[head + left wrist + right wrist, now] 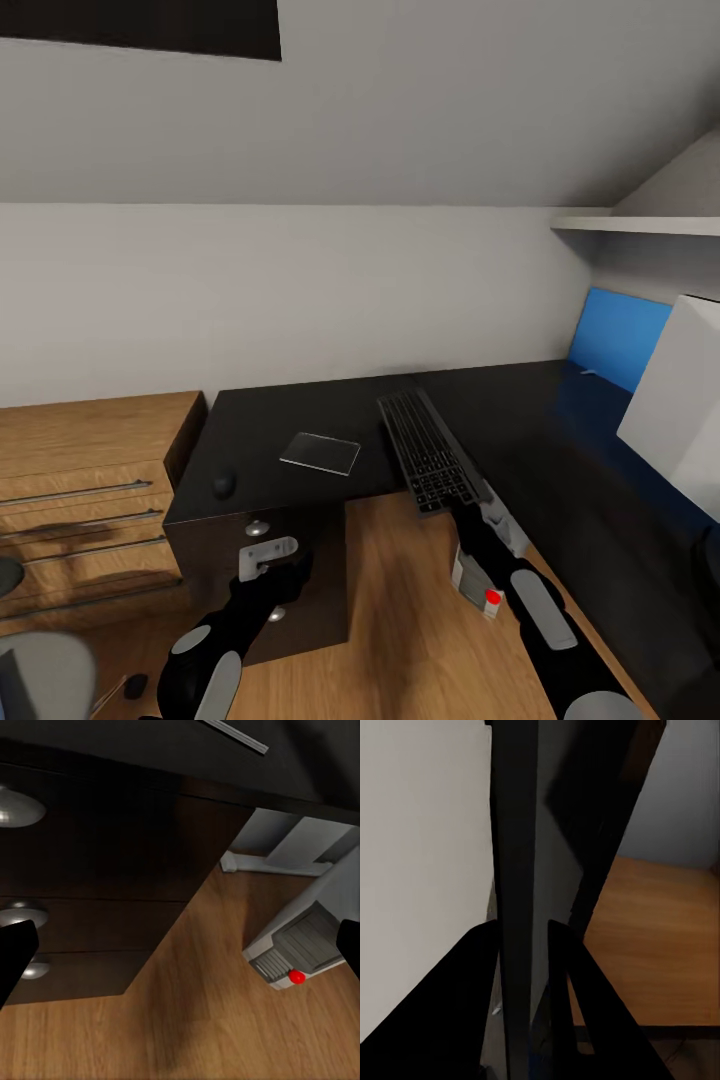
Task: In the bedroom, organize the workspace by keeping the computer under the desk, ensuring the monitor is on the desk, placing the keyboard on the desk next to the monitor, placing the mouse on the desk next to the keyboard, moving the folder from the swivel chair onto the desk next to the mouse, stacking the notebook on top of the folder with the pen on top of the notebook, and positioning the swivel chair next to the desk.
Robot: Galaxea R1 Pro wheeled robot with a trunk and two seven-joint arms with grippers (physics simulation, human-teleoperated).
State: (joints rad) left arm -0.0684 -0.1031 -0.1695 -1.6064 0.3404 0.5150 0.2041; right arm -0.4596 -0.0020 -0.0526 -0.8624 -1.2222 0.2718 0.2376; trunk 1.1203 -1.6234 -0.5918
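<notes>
Here, in the head view, the keyboard (431,451) is held above the desk (300,410) with its long axis running from the near edge toward the back wall, its near end poking a little past the desk's front edge, where the right gripper (470,512) pinches it, presumably so it can be lowered into place. The mouse (223,486) sits near the desk's left front corner and the notebook (320,452) lies flat between mouse and keyboard, turned slightly askew. The computer (478,585) stands on the wooden floor below the desk edge, red dot facing the camera, which suits its place in the task. The left gripper (268,556) hovers in front of the drawer unit (250,560), idle while the other arm works. In the left wrist view, the left gripper's (180,952) 2 fingertips (15,956) sit spread wide with nothing between them, looking down past the drawer knobs to the computer (304,945), its dark front panel toward the lens. In the right wrist view, the right gripper (522,945) is clamped on the keyboard (517,855), seen edge-on as a thin dark slab running straight away between the fingers
</notes>
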